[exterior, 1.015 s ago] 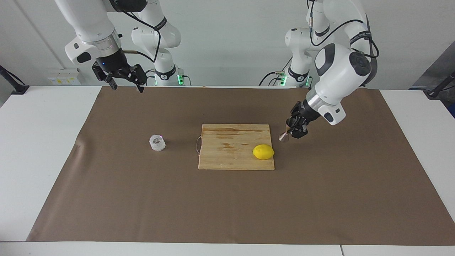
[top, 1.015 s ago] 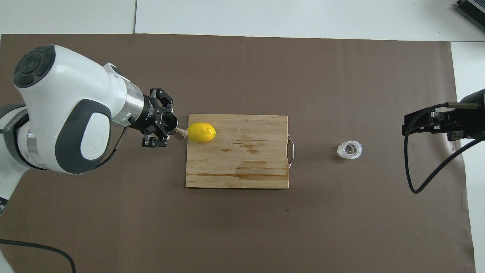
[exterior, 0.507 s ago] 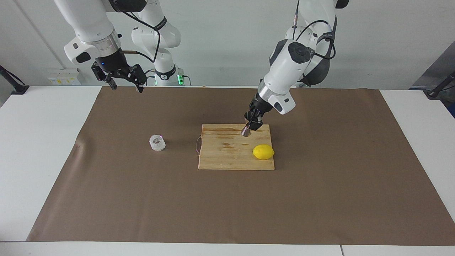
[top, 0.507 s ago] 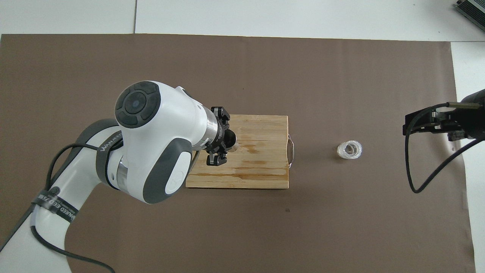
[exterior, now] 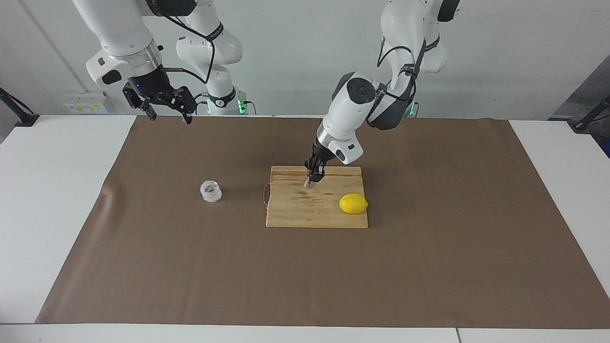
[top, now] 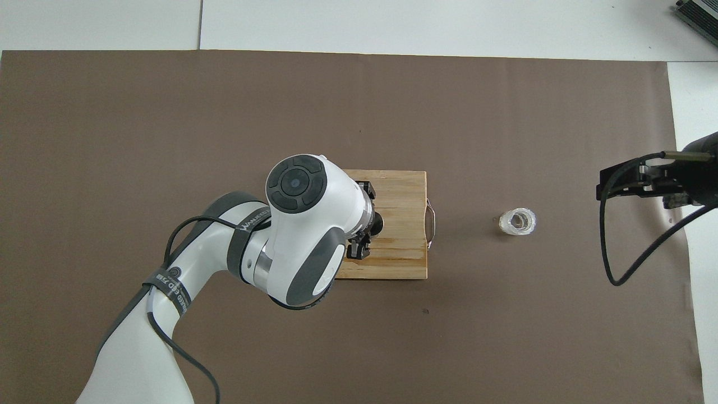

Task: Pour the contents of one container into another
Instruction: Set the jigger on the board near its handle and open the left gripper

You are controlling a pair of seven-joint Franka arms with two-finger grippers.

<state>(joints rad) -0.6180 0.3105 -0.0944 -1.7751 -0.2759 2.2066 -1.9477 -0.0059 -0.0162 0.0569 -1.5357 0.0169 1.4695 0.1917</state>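
A lemon [exterior: 353,204] lies on the cutting board [exterior: 295,216]; the glass cup [exterior: 211,191] stands beside it, toward the right arm's end.

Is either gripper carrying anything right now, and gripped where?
The left gripper is shut on the metal jigger, over the cutting board; the exact grip point cannot be told. The right gripper is open, holding nothing.

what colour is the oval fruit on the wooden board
The oval lemon on the wooden cutting board is bright yellow; the facing view shows it best.
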